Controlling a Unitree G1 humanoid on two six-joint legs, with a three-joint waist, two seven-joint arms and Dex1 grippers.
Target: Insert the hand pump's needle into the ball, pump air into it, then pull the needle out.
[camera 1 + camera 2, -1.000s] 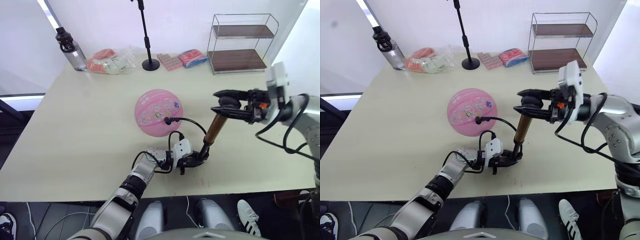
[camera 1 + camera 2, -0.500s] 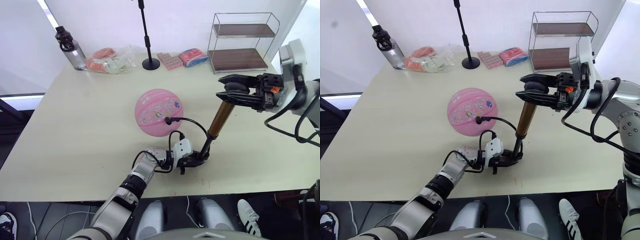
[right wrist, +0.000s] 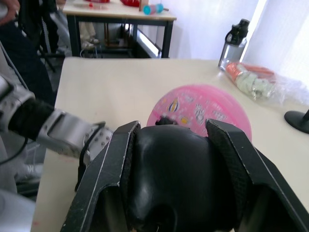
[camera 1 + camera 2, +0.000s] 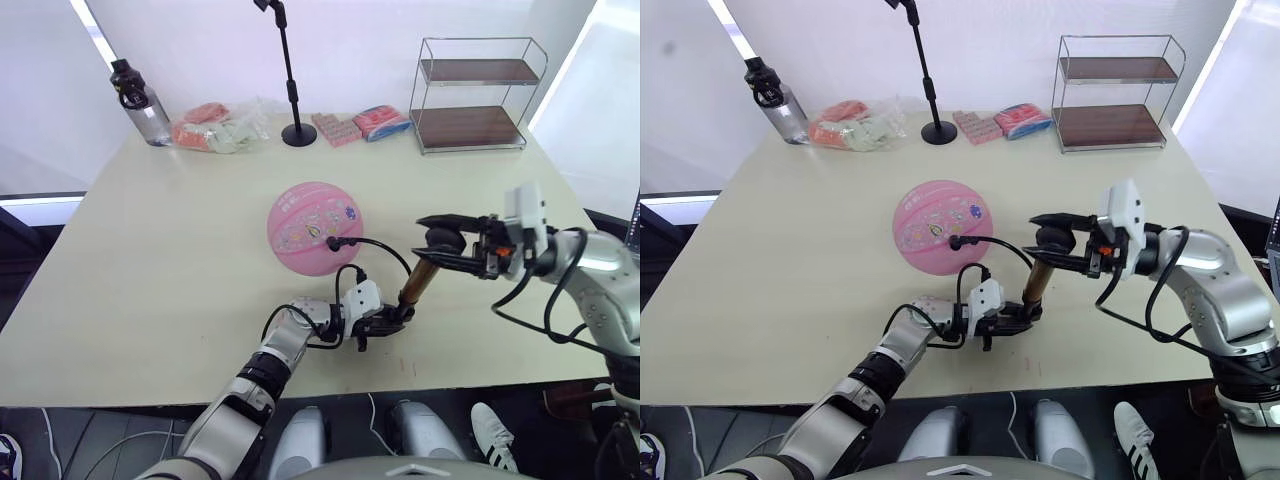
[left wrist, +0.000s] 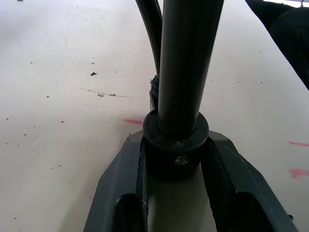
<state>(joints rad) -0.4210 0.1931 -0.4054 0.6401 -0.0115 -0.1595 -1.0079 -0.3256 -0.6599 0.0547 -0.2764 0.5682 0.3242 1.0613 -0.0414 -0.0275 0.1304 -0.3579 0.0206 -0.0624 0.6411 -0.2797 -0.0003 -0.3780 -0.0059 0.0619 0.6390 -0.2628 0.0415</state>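
The left gripper (image 4: 392, 317) is clamping the hand pump (image 4: 415, 283) at its base on the table (image 4: 150, 250); the right gripper (image 4: 437, 245) is clenching the handle — hose running to the pink ball (image 4: 312, 226) just beside it.

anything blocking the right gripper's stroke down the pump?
Nothing visible. The right gripper is shut on the handle, the left gripper clamps the hand pump base, and the ball sits beside it.

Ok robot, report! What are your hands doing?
Left gripper clamps hand pump base. Right gripper grips handle. Needle in ball. Nothing blocking.
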